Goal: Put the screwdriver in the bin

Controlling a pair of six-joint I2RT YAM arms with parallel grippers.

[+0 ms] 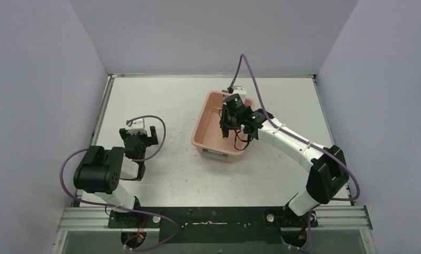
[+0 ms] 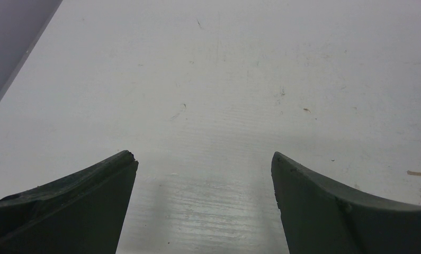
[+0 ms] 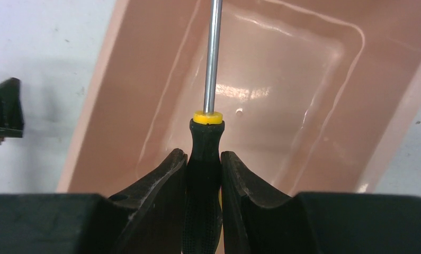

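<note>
Screwdriver (image 3: pixel 206 138) is hanging shaft-first over the bin (image 3: pixel 110 100), my right pincer (image 3: pixel 203 156) pinching its black handle, so I'm aiming to dip low before letting go, left pincer (image 2: pixel 204 159) sitting spread above the bench (image 2: pixel 224 79).

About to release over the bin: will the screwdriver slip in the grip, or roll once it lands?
A slip seems unlikely: the right gripper is shut on the textured black handle of the screwdriver. It looks stiff and slim, so probably light. Its round handle and shaft would likely roll on the glossy floor of the bin, though the sloping walls should contain it.
</note>
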